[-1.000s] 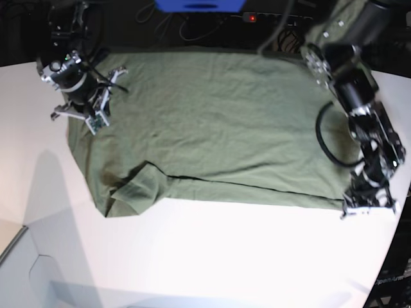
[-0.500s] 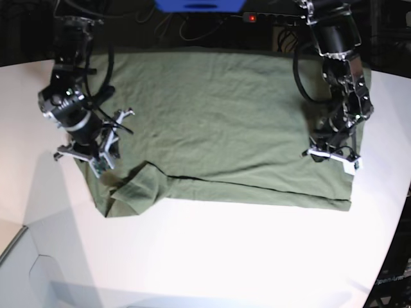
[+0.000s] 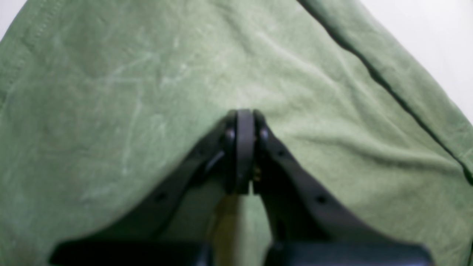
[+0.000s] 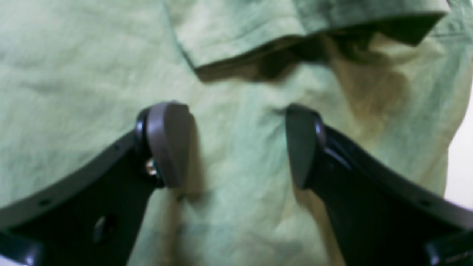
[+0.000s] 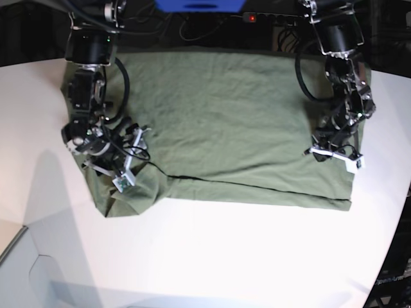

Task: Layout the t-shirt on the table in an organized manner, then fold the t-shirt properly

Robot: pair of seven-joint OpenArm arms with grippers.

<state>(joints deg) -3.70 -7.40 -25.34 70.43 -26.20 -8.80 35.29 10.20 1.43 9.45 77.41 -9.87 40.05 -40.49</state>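
The olive-green t-shirt (image 5: pixel 225 115) lies spread across the far half of the white table (image 5: pixel 225 256), with a long folded band along its near edge and a crumpled sleeve (image 5: pixel 131 192) at the near left. My right gripper (image 5: pixel 123 172) hovers low over that left part, open. In the right wrist view its fingers (image 4: pixel 168 144) stand wide apart over bare cloth (image 4: pixel 236 177), just short of the folded sleeve edge (image 4: pixel 295 33). My left gripper (image 5: pixel 334 156) hovers low over the shirt's right side. In the left wrist view it (image 3: pixel 242 122) is shut, tips together above the cloth (image 3: pixel 111 111).
Behind the table's far edge lie a blue object (image 5: pixel 199 5), dark cables and a power strip with a red light (image 5: pixel 252 18). The table's curved edge (image 5: pixel 393 250) runs down the right. A grey lower surface (image 5: pixel 9 250) shows at the near left.
My right gripper came down the shirt's left side to the crumpled sleeve and opened. My left arm moved from the near right corner to just above the shirt's right side, still shut.
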